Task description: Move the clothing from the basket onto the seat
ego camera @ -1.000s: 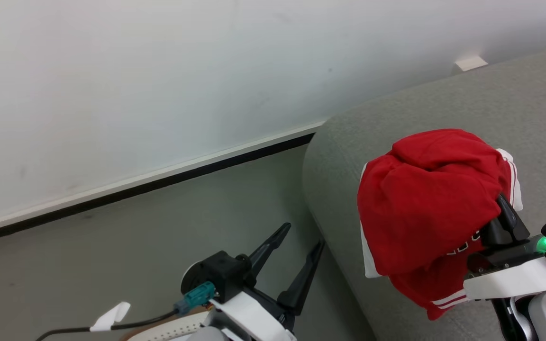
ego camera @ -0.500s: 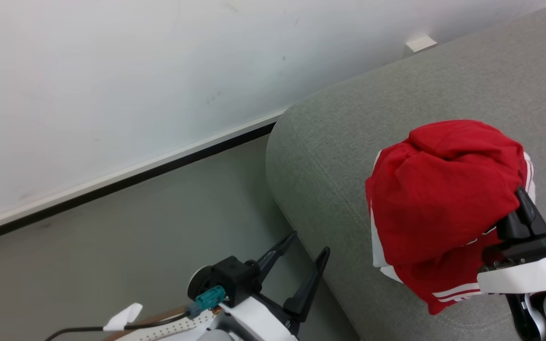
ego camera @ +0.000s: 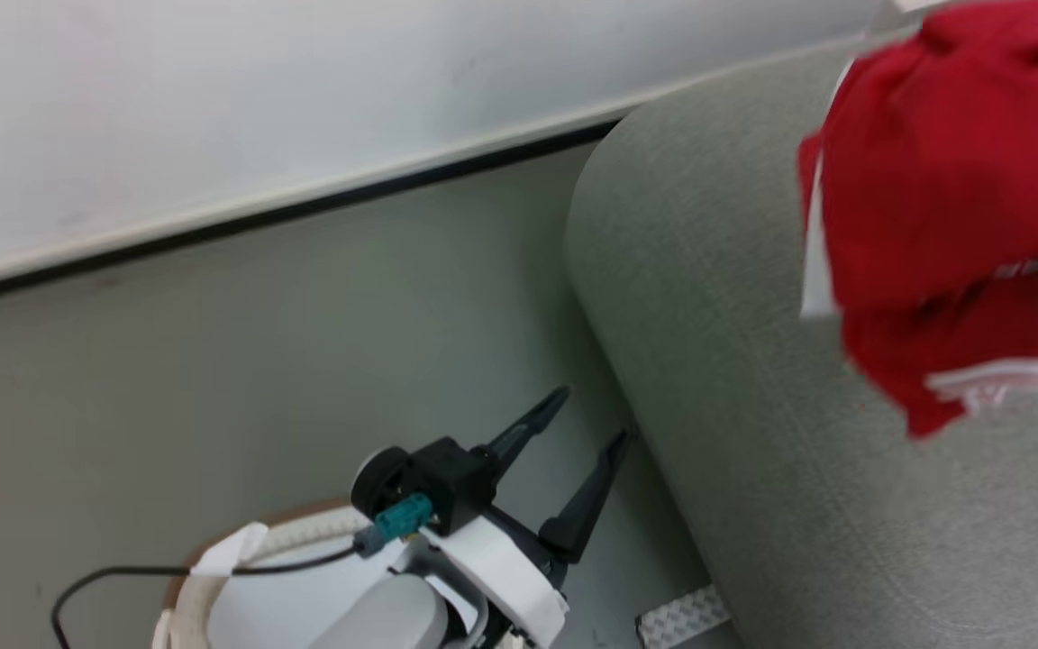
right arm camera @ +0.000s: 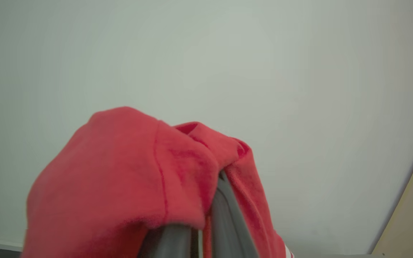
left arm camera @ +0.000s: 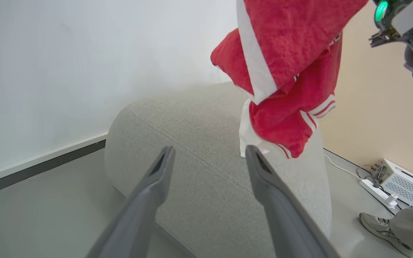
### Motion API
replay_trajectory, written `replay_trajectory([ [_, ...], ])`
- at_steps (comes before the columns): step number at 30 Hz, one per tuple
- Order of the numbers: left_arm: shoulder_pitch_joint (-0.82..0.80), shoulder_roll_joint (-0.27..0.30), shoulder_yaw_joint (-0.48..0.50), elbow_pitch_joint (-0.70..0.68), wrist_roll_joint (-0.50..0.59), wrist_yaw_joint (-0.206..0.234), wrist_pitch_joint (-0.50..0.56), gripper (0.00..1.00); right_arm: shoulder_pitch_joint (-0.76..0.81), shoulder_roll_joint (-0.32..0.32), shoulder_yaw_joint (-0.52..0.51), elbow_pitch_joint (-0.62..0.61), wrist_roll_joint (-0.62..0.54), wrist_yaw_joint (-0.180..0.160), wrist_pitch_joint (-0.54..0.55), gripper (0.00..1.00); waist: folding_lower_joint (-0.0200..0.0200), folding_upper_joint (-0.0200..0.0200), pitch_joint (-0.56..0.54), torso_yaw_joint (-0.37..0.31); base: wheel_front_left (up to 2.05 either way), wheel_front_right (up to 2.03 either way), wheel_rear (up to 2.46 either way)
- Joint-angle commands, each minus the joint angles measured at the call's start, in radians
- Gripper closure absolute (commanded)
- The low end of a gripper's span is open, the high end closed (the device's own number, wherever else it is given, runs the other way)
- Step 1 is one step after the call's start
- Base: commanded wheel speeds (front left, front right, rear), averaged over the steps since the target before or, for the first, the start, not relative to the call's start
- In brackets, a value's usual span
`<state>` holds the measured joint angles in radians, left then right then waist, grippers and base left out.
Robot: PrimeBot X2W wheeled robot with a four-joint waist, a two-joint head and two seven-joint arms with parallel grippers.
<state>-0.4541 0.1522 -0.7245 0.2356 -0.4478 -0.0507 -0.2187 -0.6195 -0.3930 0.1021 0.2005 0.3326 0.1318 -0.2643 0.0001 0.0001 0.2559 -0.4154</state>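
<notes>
Clothing, a red sports jersey with white trim bands and a strip of block lettering just visible across its folds, hangs bunched from the right gripper. The two dark fingers are pinched together on a gathered fold near the top of the bundle, with cloth draped over and around them. The jersey is out of the white perforated plastic basket with the tan-brown rim, which sits low by the robot's body. It hangs over the large grey fabric-upholstered seat with rounded corners. In the left wrist view its lowest hem dangles near the seat top, and I cannot tell whether it brushes the fabric. The left gripper stands wide open and holds nothing, down beside the seat's near corner. By the look of it, the jersey is light, soft and entirely limp. It will sag, swing and fold under its own weight rather than hold any shape, and nothing about it seems fragile. The knit looks matte, so it should grip well, but a pinch on a thin single layer could slide out. A thick gathered fold like the present one is probably the safest hold. The banded hem hanging lowest would make a good second hold for spreading the jersey out.
</notes>
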Motion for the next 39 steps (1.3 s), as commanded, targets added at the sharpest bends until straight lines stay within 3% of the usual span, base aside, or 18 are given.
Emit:
replay_trajectory([
  [1, -0.017, 0.013, 0.001, -0.006, 0.014, 0.004, 0.004, 0.00, -0.033, -0.019, 0.002, 0.013, 0.001, -0.002, 0.000, 1.00, -0.0001, -0.0001, 0.071, 0.046, 0.00, 0.00, 0.00],
  [12, -0.097, 0.026, -0.007, -0.035, 0.050, 0.007, 0.024, 0.00, -0.313, -0.267, -0.055, 0.190, 0.076, -0.002, 0.001, 1.00, -0.0001, -0.0001, 0.247, 0.175, 0.00, 0.00, 0.00],
  [19, -0.134, 0.021, -0.018, -0.045, 0.063, 0.006, 0.028, 0.00, -0.402, -0.366, -0.055, 0.403, 0.088, -0.002, 0.026, 1.00, -0.0001, -0.0001, 0.314, 0.236, 0.00, 0.00, 0.00],
  [23, -0.148, 0.018, -0.024, -0.038, 0.067, 0.002, 0.024, 0.00, -0.408, -0.386, -0.024, 0.568, 0.090, -0.002, 0.082, 1.00, -0.0001, -0.0001, 0.332, 0.256, 0.00, 0.00, 0.00],
  [27, -0.158, 0.020, -0.027, -0.031, 0.069, 0.002, 0.018, 0.00, -0.385, -0.356, 0.000, 0.714, 0.131, -0.002, 0.153, 1.00, -0.0001, -0.0001, 0.342, 0.260, 0.00, 0.00, 0.00],
  [34, -0.163, 0.027, -0.026, -0.029, 0.061, 0.006, 0.015, 0.00, -0.347, -0.349, 0.110, 0.762, 0.229, -0.002, 0.258, 1.00, -0.0001, -0.0001, 0.344, 0.254, 0.00, 0.00, 0.00],
  [35, -0.161, 0.029, -0.025, -0.027, 0.059, 0.007, 0.014, 0.00, -0.343, -0.350, 0.123, 0.759, 0.241, -0.002, 0.263, 0.88, -0.0001, -0.0001, 0.340, 0.251, 0.00, 0.00, 0.00],
  [38, -0.153, 0.032, -0.024, -0.020, 0.052, 0.008, 0.010, 0.00, -0.340, -0.364, 0.158, 0.750, 0.265, -0.002, 0.268, 0.00, -0.0001, -0.0001, 0.321, 0.243, 0.00, 0.00, 0.00],
  [39, -0.150, 0.032, -0.022, -0.017, 0.049, 0.010, 0.008, 0.00, -0.338, -0.365, 0.175, 0.741, 0.269, -0.002, 0.267, 0.00, -0.0001, -0.0001, 0.311, 0.241, 0.00, 0.00, 0.00],
])
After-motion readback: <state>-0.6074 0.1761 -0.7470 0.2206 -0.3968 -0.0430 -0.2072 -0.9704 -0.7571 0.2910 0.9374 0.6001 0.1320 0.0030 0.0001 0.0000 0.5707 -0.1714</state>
